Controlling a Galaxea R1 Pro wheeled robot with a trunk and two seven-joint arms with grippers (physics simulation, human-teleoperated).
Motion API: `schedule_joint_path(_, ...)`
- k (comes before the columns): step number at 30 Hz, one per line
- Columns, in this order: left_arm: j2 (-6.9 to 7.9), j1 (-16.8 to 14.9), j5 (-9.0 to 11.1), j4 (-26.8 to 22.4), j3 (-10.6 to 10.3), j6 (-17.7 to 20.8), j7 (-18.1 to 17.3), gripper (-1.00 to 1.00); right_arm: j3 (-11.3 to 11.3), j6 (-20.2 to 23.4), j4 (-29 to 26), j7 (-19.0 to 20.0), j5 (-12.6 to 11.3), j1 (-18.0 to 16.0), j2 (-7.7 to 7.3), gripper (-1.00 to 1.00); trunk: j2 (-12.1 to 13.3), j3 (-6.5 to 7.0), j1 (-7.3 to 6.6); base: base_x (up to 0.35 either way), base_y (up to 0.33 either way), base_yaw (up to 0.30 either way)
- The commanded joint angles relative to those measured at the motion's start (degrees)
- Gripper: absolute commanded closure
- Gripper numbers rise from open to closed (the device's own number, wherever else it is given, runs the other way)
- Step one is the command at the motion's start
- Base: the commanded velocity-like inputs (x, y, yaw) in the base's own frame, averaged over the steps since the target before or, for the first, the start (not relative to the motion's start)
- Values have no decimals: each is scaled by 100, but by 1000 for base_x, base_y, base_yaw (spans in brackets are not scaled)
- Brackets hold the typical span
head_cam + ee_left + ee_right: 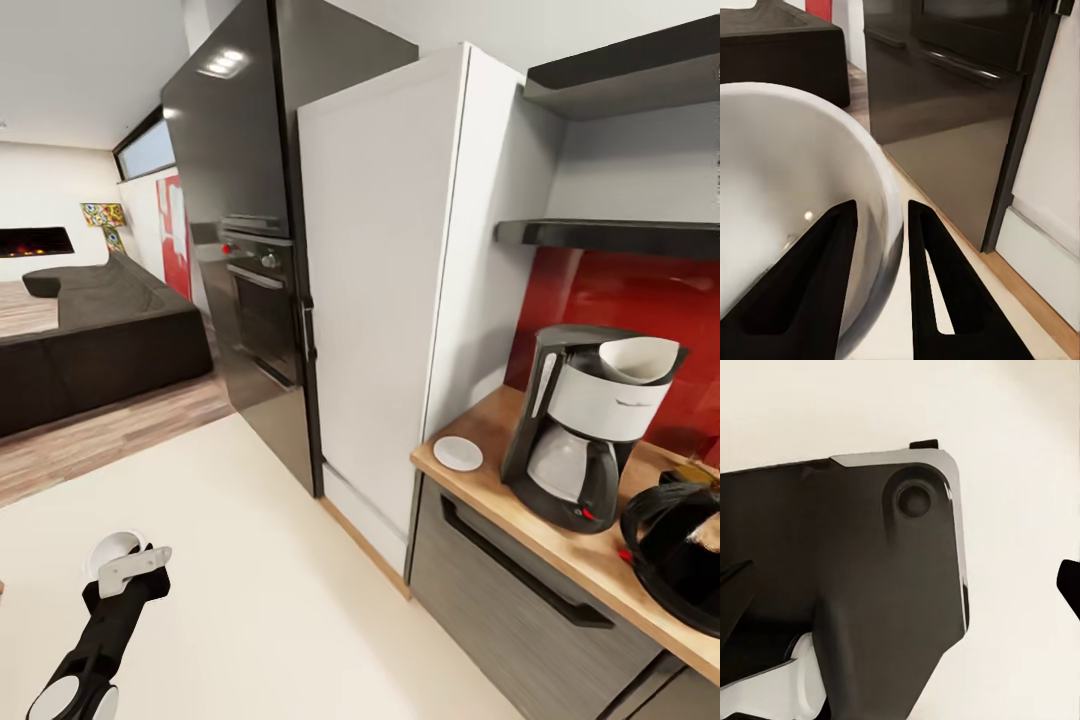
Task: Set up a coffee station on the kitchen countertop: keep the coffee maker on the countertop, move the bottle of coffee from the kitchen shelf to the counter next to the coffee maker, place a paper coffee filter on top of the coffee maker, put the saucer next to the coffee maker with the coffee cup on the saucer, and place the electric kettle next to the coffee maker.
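Table (520, 520): matt wood grain.
Coffee cup (787, 195): glossy white, looks ceramic.
Saucer (458, 453): smooth white.
Coffee maker (585, 425): black and white plastic.
Electric kettle (675, 560): glossy black.
Oven (255, 300): glossy dark front.
Backsplash (620, 310): glossy red.

On the worktop (500, 425) stood one coffee maker (588, 430) with one paper filter (640, 358) in its top, one saucer (458, 453) near the worktop's left edge, and one black electric kettle (680, 555). One white cup (787, 217) sat in the left tool (881, 277). Two dark shelves (610, 235) hung above.
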Motion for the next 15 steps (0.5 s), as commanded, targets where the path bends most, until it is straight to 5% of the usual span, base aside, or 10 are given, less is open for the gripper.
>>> schedule_joint_path(1,4,-4,43,-2,-9,-8,35,100,45,-24,8,19,-61,-7,-3,-100,-12,-11,5,164,278,-248)
schedule_joint_path(15,4,-5,28,1,-9,-8,35,100,50,-23,7,20,-63,-7,-4,-100,-12,-10,5,194,270,-36)
